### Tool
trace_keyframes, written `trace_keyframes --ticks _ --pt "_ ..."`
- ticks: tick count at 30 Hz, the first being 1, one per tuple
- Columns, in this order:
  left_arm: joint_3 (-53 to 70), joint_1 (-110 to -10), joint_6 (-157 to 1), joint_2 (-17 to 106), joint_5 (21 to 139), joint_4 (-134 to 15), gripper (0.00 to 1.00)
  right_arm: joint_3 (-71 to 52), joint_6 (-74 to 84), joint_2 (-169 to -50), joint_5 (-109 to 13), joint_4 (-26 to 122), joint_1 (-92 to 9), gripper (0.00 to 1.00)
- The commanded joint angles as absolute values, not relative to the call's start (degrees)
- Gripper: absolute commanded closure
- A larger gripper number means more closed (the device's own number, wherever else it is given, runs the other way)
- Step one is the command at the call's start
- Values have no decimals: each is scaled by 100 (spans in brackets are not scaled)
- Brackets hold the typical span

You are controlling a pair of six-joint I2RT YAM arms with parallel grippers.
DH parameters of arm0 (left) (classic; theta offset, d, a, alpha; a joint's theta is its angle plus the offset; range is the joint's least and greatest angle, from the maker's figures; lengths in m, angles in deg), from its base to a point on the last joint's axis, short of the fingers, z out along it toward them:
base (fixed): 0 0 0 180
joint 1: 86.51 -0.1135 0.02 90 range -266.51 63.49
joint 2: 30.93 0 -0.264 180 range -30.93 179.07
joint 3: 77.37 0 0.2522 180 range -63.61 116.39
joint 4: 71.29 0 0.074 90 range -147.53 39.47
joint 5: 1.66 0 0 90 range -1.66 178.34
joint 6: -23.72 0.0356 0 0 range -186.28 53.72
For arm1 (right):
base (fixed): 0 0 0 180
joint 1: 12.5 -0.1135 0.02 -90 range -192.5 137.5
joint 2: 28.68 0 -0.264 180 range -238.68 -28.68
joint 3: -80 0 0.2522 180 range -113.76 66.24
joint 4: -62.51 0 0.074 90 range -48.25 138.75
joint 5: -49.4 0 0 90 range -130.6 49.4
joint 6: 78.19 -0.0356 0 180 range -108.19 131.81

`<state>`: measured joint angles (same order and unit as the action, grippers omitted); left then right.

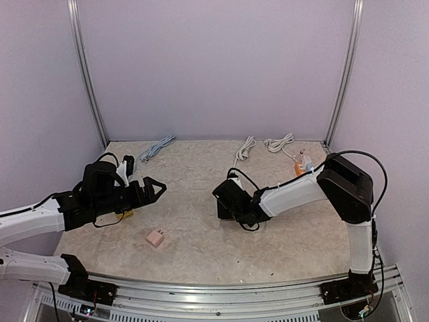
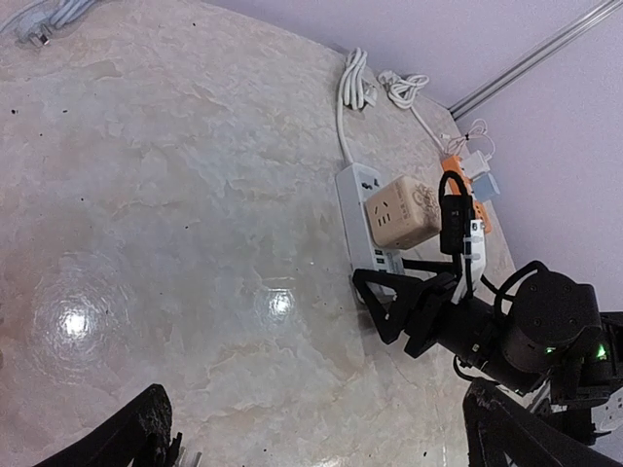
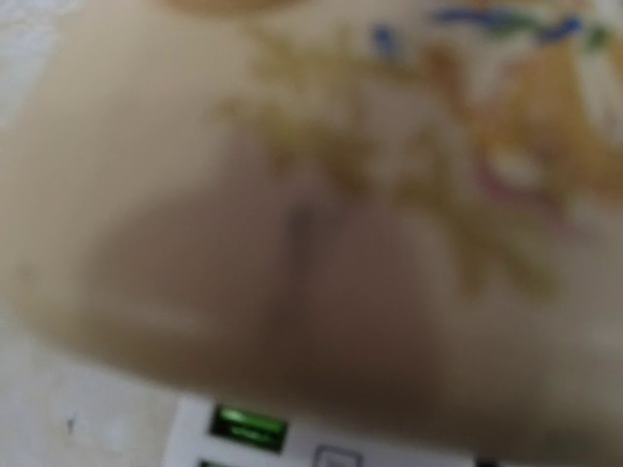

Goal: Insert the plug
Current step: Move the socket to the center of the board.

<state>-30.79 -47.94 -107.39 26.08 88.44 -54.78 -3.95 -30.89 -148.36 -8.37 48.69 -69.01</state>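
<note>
A beige cube plug stands on the white power strip, which lies in mid-table; the wrist view of the right arm shows it as a close blur above the strip's green-lit ports. My right gripper is low at the strip's near end, just short of the cube, with its black fingers apart and nothing visibly clamped. From above, the right gripper covers the strip. My left gripper hovers wide open left of centre, empty.
A small pink plug lies on the table near the front, between the arms. An orange item with a white charger sits back right. Coiled white cables and a grey cable lie along the back wall.
</note>
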Motion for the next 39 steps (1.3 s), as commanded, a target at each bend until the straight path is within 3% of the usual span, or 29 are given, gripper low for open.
trace_keyframes --ticks 1,8,17,26,39 --pt "-3100 -4845 -10680 2588 8933 -5405 1 -219 -3262 -14776 -511 4698 -6945 35" --pt "-3082 -4845 -10707 2698 8896 -5465 1 -245 -2962 -14786 -332 4766 -6879 42" --pt "-3039 -4845 -10737 2725 8889 -5415 1 -440 -2047 -14889 -1010 5302 -6225 43" --pt "-3054 -4845 -10805 2804 8869 -5461 1 -1493 -1361 -15482 -1736 5072 -5711 44" --pt "-2987 -4851 -10806 2994 8869 -5561 1 -3134 -1818 -16477 -1299 4056 -5665 45"
